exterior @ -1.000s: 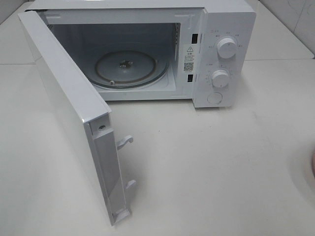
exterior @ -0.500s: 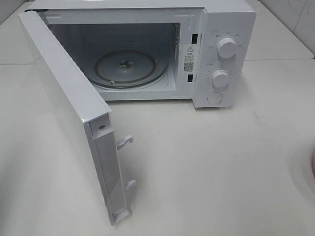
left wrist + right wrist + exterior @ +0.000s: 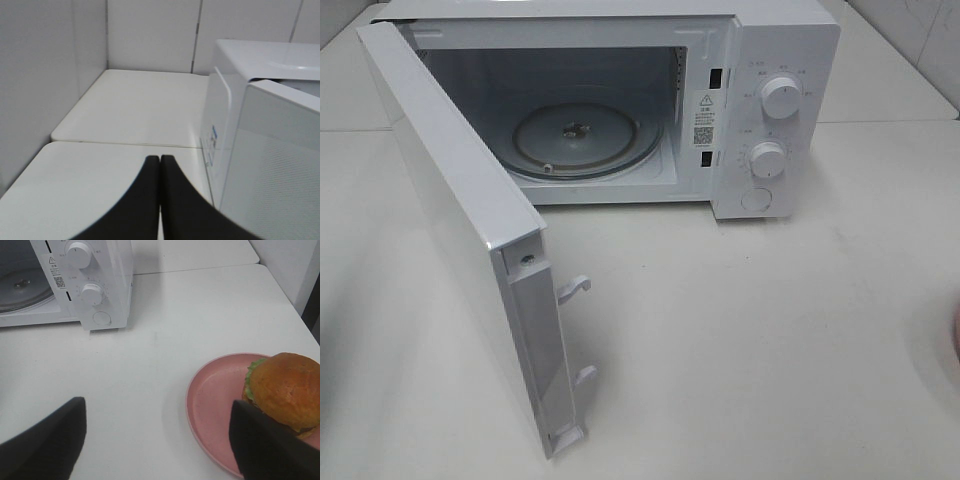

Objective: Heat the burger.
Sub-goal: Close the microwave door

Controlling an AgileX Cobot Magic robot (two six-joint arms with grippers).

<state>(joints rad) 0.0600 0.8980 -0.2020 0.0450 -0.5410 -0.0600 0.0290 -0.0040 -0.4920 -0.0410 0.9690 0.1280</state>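
The burger [image 3: 285, 390], with a golden-brown bun and green lettuce, sits on a pink plate [image 3: 210, 400] in the right wrist view. My right gripper [image 3: 157, 440] is open just above the table, short of the plate. One dark finger overlaps the plate's near rim below the burger, and the other is far off to the side. The white microwave [image 3: 770, 60] stands with its door [image 3: 450, 200] swung wide open, and its glass turntable [image 3: 575, 135] is bare. My left gripper [image 3: 160, 200] is shut on nothing beside the microwave [image 3: 270, 150]. Neither gripper shows in the exterior high view.
Two round knobs [image 3: 781, 97] and a push button [image 3: 757, 200] are on the microwave's right panel. The open door juts toward the table's front left. A sliver of the pink plate [image 3: 956, 335] shows at the right edge. Tiled walls close in the back and left.
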